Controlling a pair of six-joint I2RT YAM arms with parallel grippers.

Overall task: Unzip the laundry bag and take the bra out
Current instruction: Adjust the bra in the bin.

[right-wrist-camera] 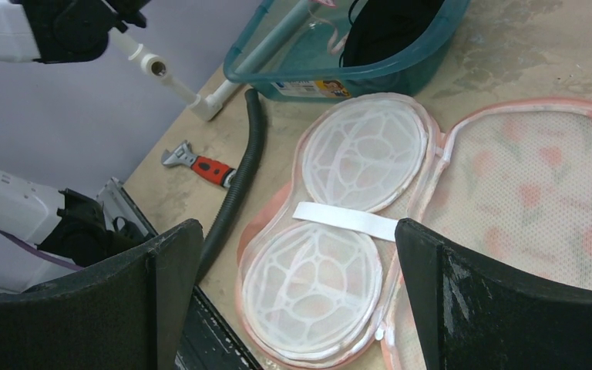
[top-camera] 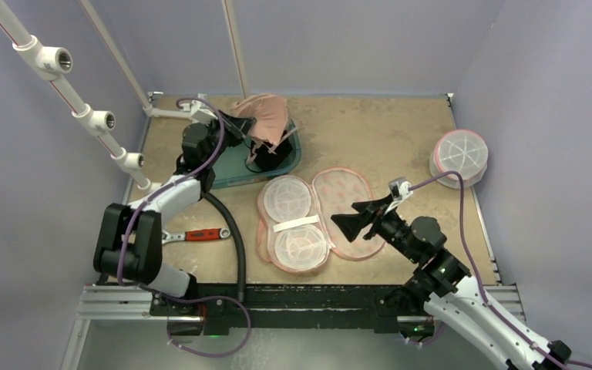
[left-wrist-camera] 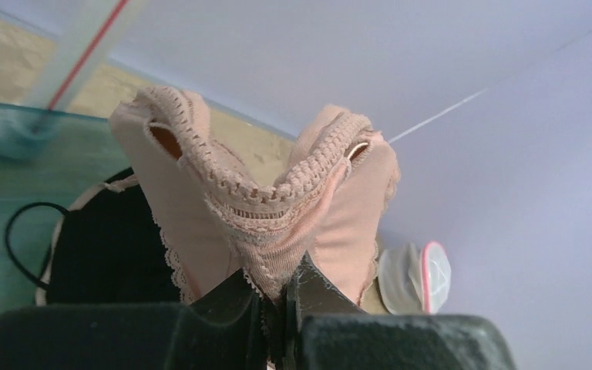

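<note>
Above a teal plastic bin [top-camera: 287,160], the left tool [left-wrist-camera: 277,289] grips a pink lace bra [left-wrist-camera: 266,196]. The right tool [top-camera: 344,218] hangs released over the unzipped mesh laundry bag [right-wrist-camera: 354,154]

The laundry bag [top-camera: 316,218] lies unzipped and spread flat in the middle of the surface [top-camera: 385,131]. It is a pink-trimmed peanut shape in two halves: the left half holds two white round mesh cups joined by a white strap, and the right half is flower-printed mesh. The bra [left-wrist-camera: 270,208], pale pink with lace edging, is out of the bag. It is bunched and pinched tight in the left claw [left-wrist-camera: 277,304] above a teal bin [top-camera: 227,176].
</note>
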